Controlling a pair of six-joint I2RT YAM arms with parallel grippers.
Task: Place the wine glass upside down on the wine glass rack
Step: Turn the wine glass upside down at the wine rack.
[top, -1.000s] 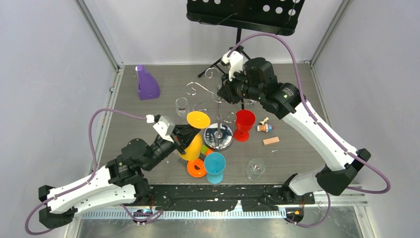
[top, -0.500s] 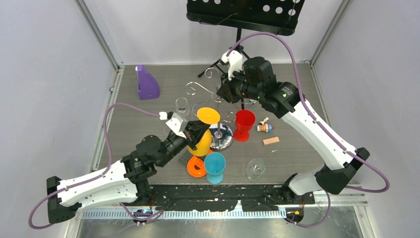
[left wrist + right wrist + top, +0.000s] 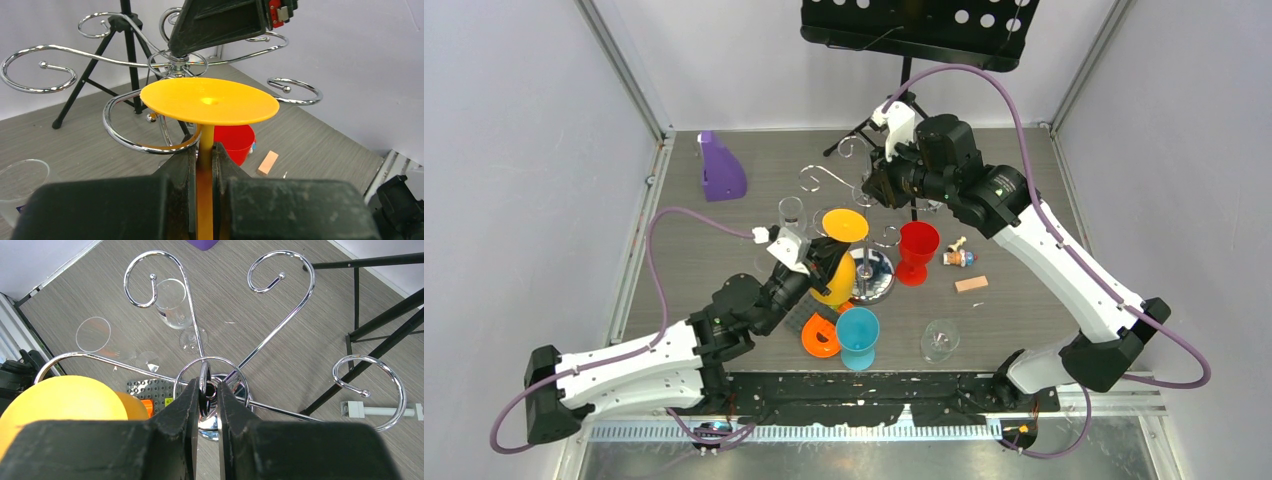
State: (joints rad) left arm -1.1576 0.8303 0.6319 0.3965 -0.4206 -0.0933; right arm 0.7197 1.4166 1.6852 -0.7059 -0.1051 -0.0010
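As wrist views reveal, left end effector (image 3: 205, 156) clamps wine glass (image 3: 210, 100), right end effector (image 3: 207, 390) pinches rack (image 3: 880, 277)

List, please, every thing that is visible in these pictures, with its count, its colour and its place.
wine glass rack: 1, chrome, table centre
yellow wine glass: 1, yellow, upside down at a rack arm, held by its stem
red wine glass: 1, red, upright, right of the rack base
blue wine glass: 1, blue, in front of the rack
clear wine glasses: 3, clear; this one far-left of the rack, one near right, one lying near the left arm
orange piece: 1, orange, left of the blue glass
purple object: 1, purple, far left
toy figure: 1, multicoloured, right of the red glass
tan block: 1, tan, beside the toy
music stand: 1, black, far edge
left gripper: 1, black, shut on the yellow stem
right gripper: 1, black, shut on the rack's top ring
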